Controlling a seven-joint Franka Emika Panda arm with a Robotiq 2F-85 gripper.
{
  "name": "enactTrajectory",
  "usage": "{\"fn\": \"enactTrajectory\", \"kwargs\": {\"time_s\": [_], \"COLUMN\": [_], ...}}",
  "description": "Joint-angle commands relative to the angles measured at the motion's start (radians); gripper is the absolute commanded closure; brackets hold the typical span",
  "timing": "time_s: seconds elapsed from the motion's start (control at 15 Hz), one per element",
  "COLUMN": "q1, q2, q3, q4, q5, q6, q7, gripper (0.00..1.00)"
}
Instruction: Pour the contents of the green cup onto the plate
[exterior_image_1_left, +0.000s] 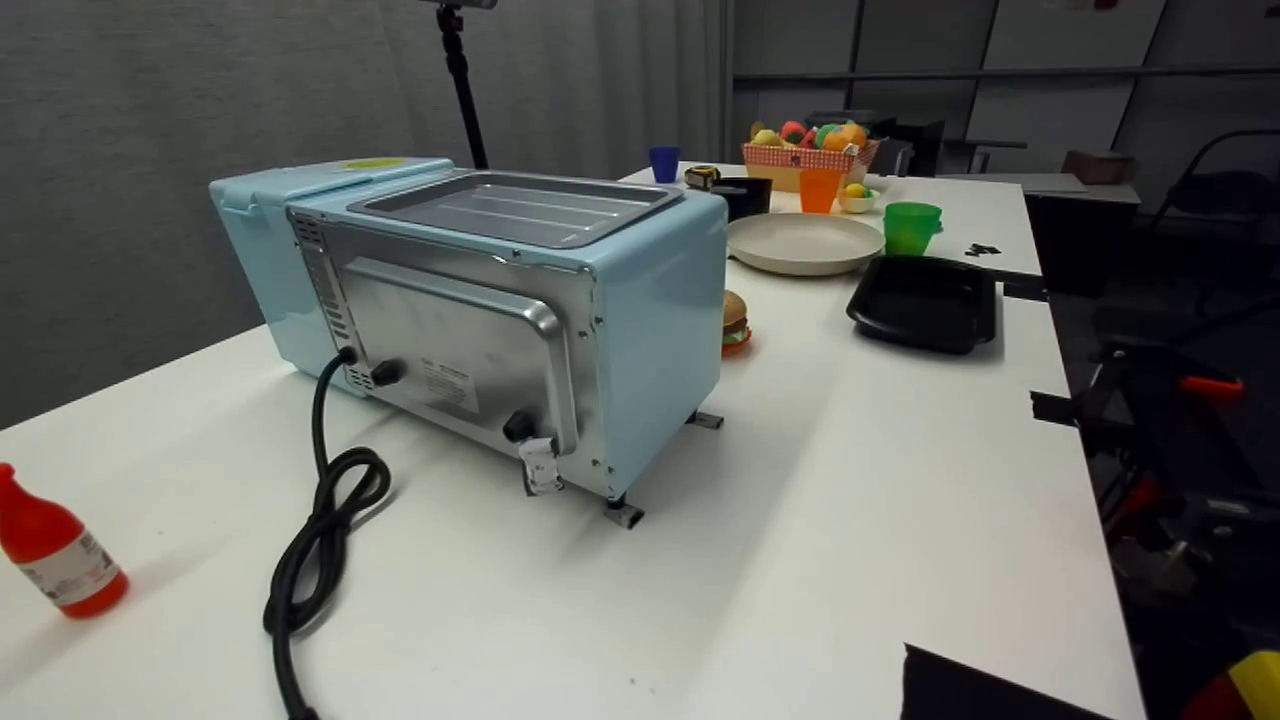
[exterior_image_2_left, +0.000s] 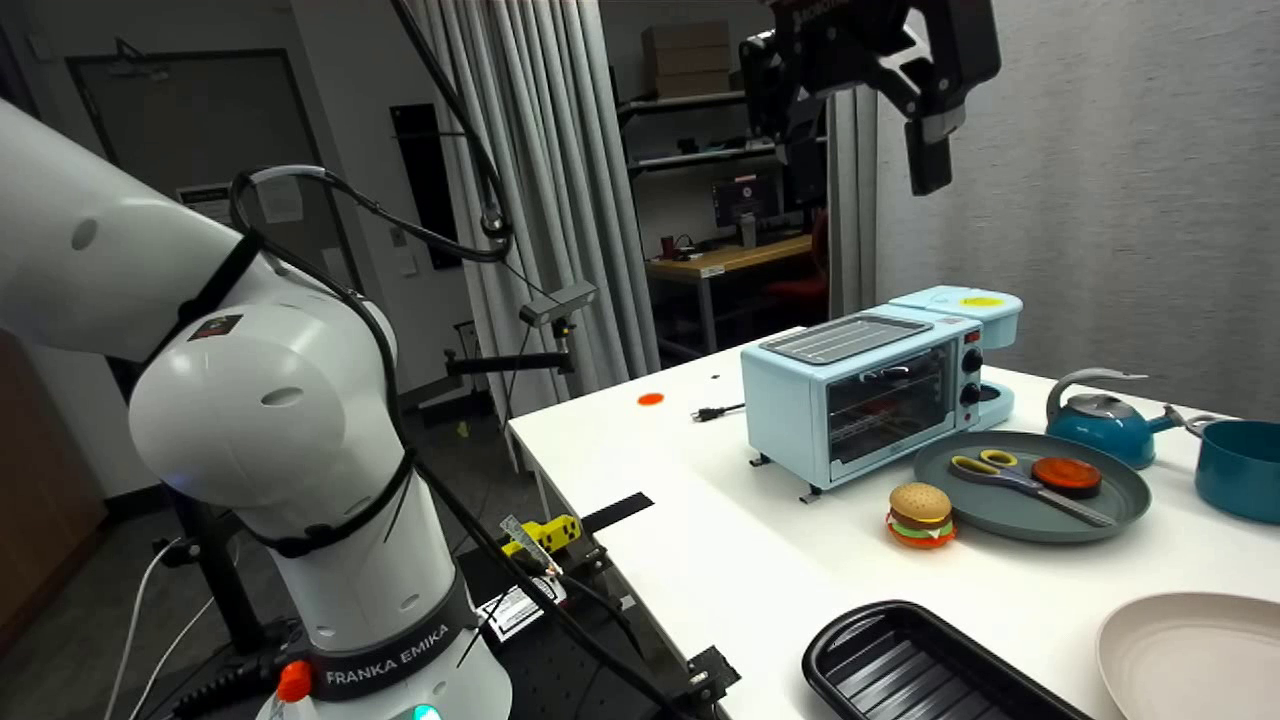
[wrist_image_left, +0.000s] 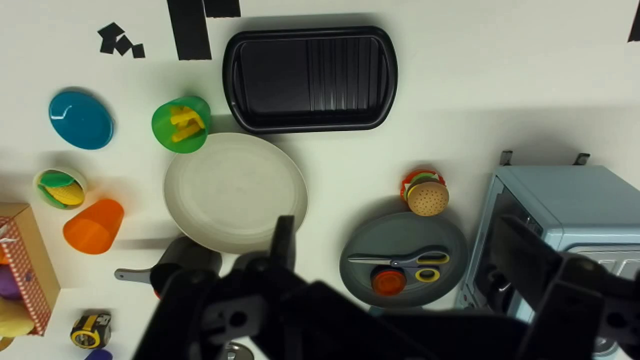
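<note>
The green cup (wrist_image_left: 162, 125) stands upright at the upper left in the wrist view, with several yellow pieces inside. It stands beside the cream plate (wrist_image_left: 235, 192), overlapping its rim in that view; I cannot tell whether they touch. The cup (exterior_image_1_left: 908, 230) and the plate (exterior_image_1_left: 800, 243) also show at the back in an exterior view. Part of the bare plate (exterior_image_2_left: 1200, 660) shows in an exterior view, where the cup is out of view. My gripper (exterior_image_2_left: 866, 168) is wide open and empty, high above the table. Its fingers (wrist_image_left: 400, 224) are spread apart in the wrist view.
A black dish (wrist_image_left: 310, 80) lies next to the cup and plate. A toy burger (wrist_image_left: 425, 192), a grey plate (wrist_image_left: 405, 225) with scissors and the blue toaster oven (exterior_image_2_left: 790, 420) stand farther along. An orange cup (wrist_image_left: 95, 227) and a dark pot (wrist_image_left: 192, 255) flank the plate.
</note>
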Motion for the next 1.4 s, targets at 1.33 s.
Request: {"fn": "enactTrajectory", "kwargs": {"time_s": [1.33], "q1": [-0.051], "q2": [0.127], "q3": [-0.046], "q4": [-0.064], "q5": [-0.02], "q6": [0.125], "q7": [-0.005], "gripper": [0.0]}}
